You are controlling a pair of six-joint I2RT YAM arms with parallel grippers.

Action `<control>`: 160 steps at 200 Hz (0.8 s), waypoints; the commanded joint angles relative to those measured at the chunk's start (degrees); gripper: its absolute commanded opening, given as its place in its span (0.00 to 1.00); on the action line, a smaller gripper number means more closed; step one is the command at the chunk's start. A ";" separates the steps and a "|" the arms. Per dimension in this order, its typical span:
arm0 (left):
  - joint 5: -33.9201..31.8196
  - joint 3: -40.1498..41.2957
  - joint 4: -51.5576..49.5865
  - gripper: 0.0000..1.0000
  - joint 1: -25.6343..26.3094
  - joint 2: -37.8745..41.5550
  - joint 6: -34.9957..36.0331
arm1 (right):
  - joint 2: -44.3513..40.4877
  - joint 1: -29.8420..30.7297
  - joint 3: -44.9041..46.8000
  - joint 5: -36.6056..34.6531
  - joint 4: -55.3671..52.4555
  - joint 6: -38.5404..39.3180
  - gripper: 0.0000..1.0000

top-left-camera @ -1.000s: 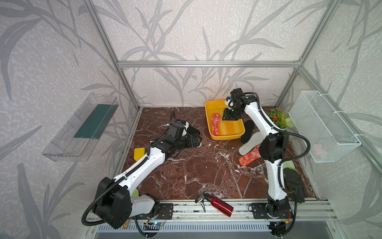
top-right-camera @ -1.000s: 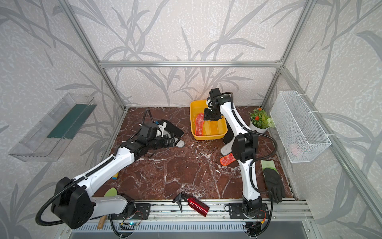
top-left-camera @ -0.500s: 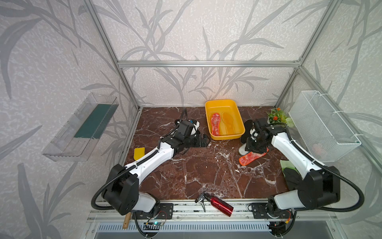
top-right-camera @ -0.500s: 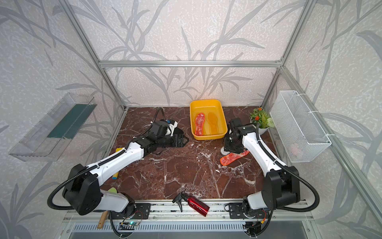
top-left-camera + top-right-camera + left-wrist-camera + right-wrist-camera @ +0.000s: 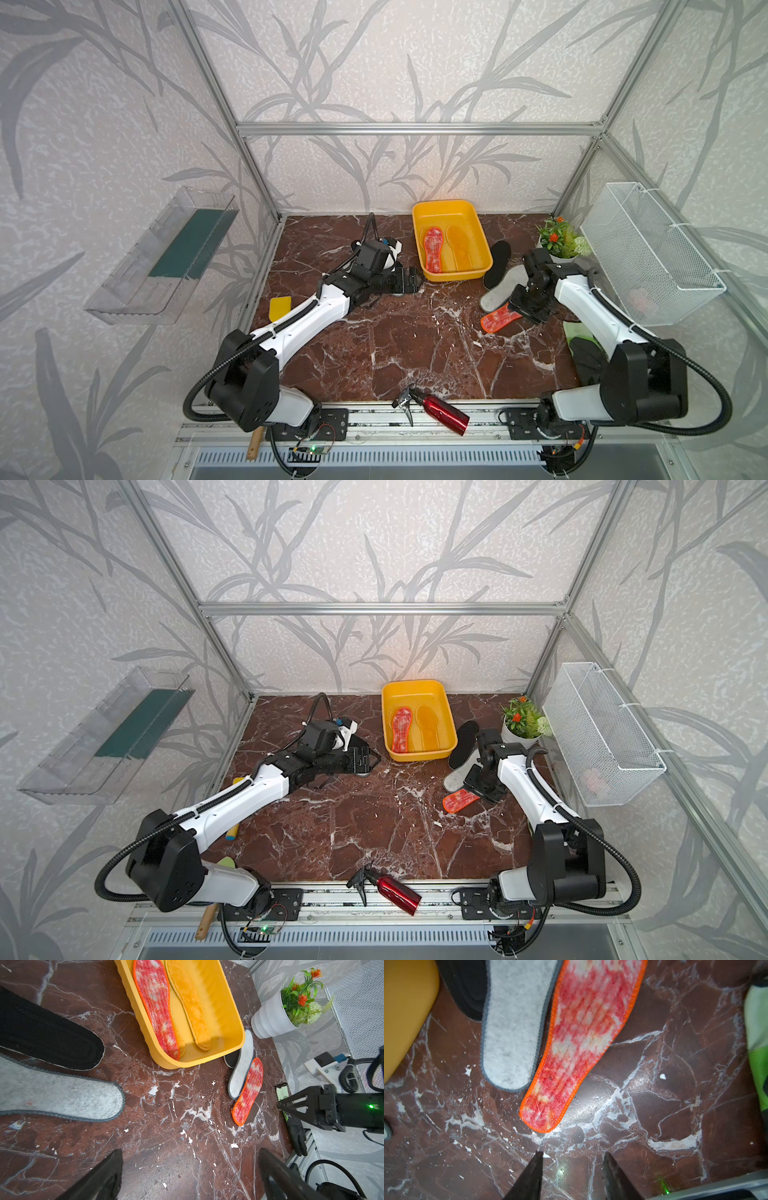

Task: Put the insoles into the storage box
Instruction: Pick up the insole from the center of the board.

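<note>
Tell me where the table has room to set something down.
Widest bare patch: table centre, between the left arm, the red spray bottle at the front and the red-orange insole. Smaller: back left corner, beside the storage box. Crowded: right of the box, where the black insole, the grey insole and the red-orange one overlap by the right hand.

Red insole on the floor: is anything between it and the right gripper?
No. Only bare marble lies between the open right gripper and the red insole. The grey insole lies beside it, not between.
</note>
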State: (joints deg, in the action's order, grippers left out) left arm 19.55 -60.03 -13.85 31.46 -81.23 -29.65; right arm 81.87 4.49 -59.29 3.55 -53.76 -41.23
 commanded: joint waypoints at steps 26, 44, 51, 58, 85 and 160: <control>-1.34 0.40 -1.58 0.99 -0.02 1.86 0.86 | 3.14 -1.57 -0.56 -3.53 0.98 -4.25 0.47; -1.36 -0.07 -1.69 0.99 -0.06 1.44 1.07 | 4.24 -1.77 -0.41 -3.55 1.65 -4.60 0.47; -1.25 -0.09 -1.66 0.99 -0.07 1.32 1.01 | 4.83 -1.83 -0.20 -3.63 1.96 -4.71 0.47; -1.12 -0.09 -1.62 0.99 -0.01 1.17 0.93 | 5.41 -1.85 0.00 -3.72 2.38 -4.80 0.47; -0.98 0.00 -1.94 0.99 -0.08 1.12 1.13 | 7.28 -2.46 0.63 -2.86 5.11 -3.99 0.45; -2.76 0.63 -3.19 0.99 -0.16 2.70 1.70 | 10.07 -6.06 1.72 -2.67 9.11 -3.05 0.45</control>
State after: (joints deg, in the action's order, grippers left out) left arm 17.89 -59.79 -15.92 31.44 -80.42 -29.10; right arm 91.07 -0.58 -58.57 1.13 -46.22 -44.91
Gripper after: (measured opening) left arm 0.989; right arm 0.451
